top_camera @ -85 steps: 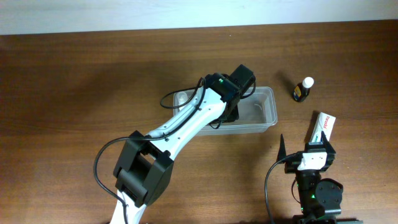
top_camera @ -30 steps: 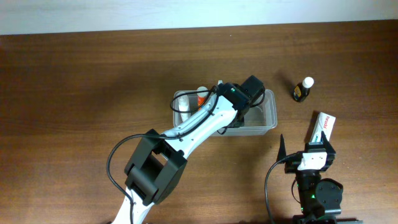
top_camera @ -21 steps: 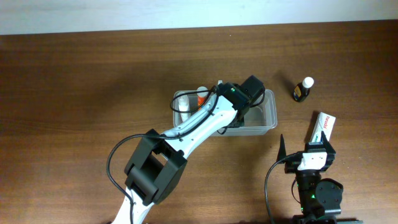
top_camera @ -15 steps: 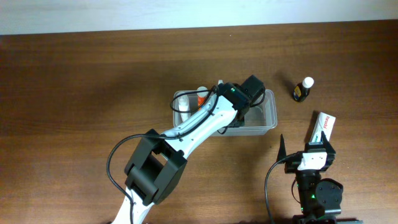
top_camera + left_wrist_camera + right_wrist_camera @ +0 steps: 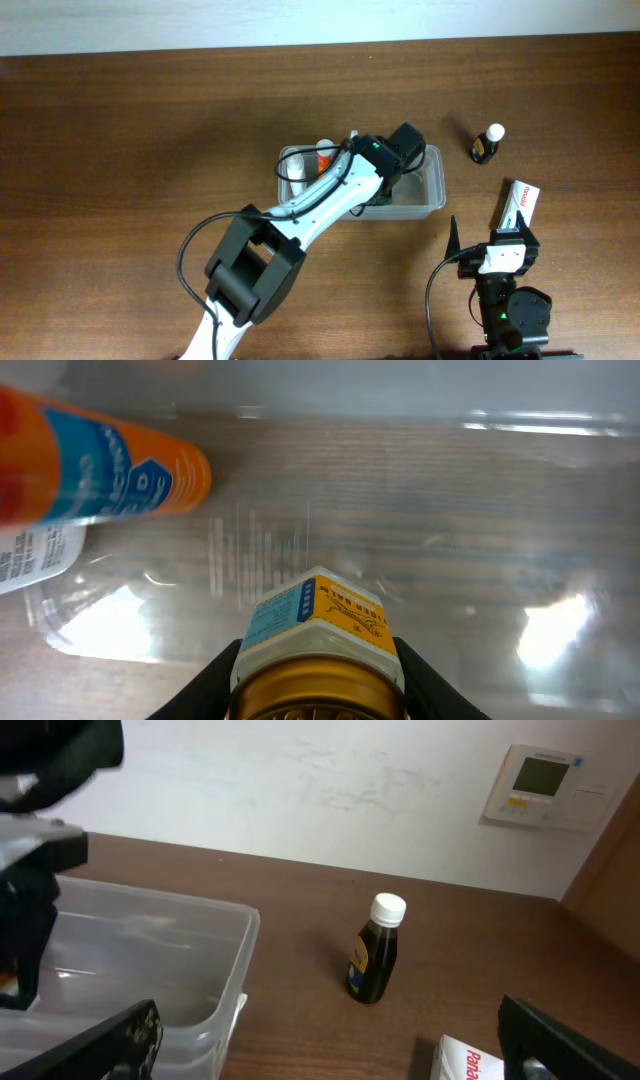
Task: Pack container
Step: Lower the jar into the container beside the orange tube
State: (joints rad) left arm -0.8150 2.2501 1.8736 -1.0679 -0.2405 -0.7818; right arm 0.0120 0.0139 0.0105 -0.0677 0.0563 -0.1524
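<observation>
Jar (image 5: 315,622) with gold lid, clamped in left hand (image 5: 317,682), hangs over container (image 5: 433,186).

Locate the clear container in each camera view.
Overhead: the container sits around centre.
Left wrist: its clear floor fills the frame behind the gold-lidded jar.
Right wrist: lower left.
Shared landmark: the dark bottle, to its right in overhead and right wrist; absent from left wrist.
</observation>
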